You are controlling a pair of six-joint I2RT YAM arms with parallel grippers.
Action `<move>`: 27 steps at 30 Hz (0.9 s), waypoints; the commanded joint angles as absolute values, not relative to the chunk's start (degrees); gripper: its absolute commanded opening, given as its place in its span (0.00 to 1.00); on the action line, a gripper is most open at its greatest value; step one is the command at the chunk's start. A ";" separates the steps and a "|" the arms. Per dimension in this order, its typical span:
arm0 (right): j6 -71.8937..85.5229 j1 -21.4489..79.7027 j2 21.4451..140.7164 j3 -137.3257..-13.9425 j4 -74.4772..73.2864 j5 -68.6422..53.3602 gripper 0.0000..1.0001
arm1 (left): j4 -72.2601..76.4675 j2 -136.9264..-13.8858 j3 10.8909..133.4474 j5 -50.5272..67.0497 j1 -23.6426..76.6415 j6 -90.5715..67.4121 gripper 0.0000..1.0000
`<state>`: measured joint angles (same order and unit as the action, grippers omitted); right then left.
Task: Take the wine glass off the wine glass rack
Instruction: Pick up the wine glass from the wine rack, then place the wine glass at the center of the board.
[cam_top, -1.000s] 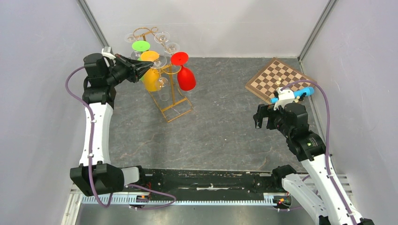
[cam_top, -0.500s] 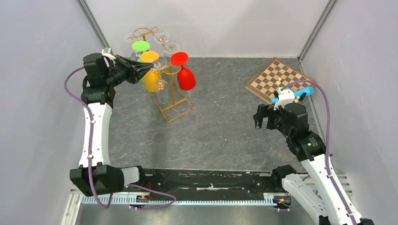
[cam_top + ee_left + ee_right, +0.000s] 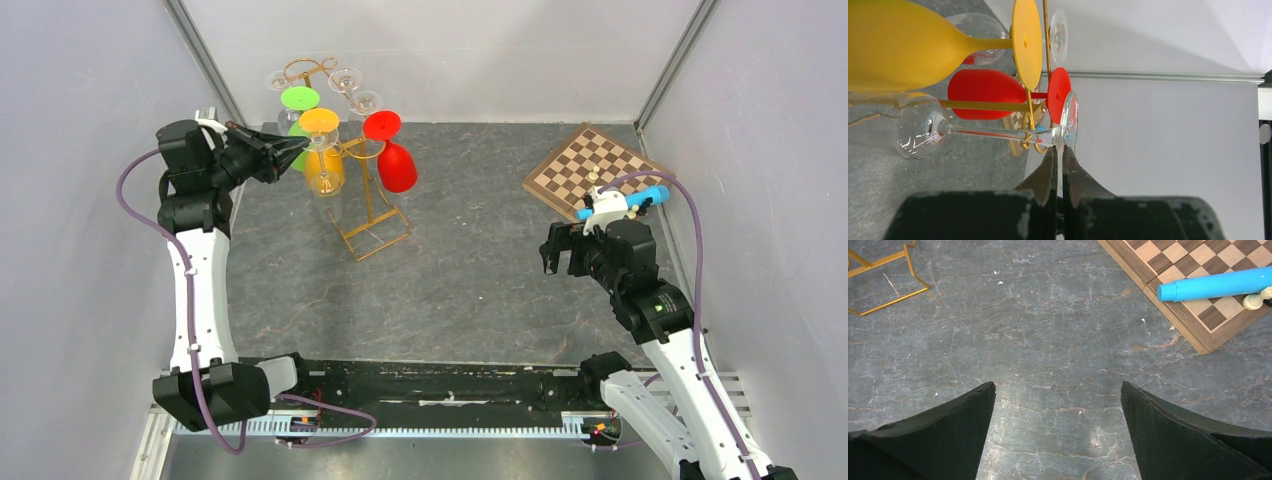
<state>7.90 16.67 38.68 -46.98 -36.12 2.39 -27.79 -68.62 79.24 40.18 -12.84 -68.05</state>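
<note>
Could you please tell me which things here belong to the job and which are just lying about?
Job: clear wine glass, its foot pinched by the left gripper; gold wine glass rack.
Lying about: yellow glass; red glass; green glass; chessboard; blue tube; open right gripper.

Blue tube [image 3: 1215,283], pale chess piece [image 3: 1254,300] on chessboard [image 3: 1168,262]; grey table [image 3: 470,260].

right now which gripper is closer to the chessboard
Right. The right gripper hangs open just on the near side of the chessboard. The left gripper is far across at the wine glass rack, pinching the foot of a clear wine glass.
</note>
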 commanded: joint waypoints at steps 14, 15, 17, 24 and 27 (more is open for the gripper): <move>7.91 16.96 39.41 -47.96 -36.25 1.44 0.98 | -26.78 -63.02 81.33 43.53 -14.03 -61.94 0.02; 7.95 16.98 39.40 -48.06 -36.34 1.45 0.98 | -27.29 -62.60 81.34 43.59 -13.71 -61.34 0.02; 7.95 16.96 39.37 -48.25 -36.63 1.55 0.98 | -28.15 -61.41 80.76 43.29 -13.17 -60.27 0.02; 8.59 17.01 39.28 -48.34 -36.75 1.66 0.98 | -28.70 -58.22 78.58 43.83 -8.64 -59.24 0.02; 9.03 16.97 39.48 -48.51 -36.82 0.96 0.98 | -29.73 -57.65 78.75 44.76 -5.92 -58.28 0.02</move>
<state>8.12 16.67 39.46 -46.98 -37.45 2.11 -31.42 -59.64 78.22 41.17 -8.78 -61.76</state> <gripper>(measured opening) 0.985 0.045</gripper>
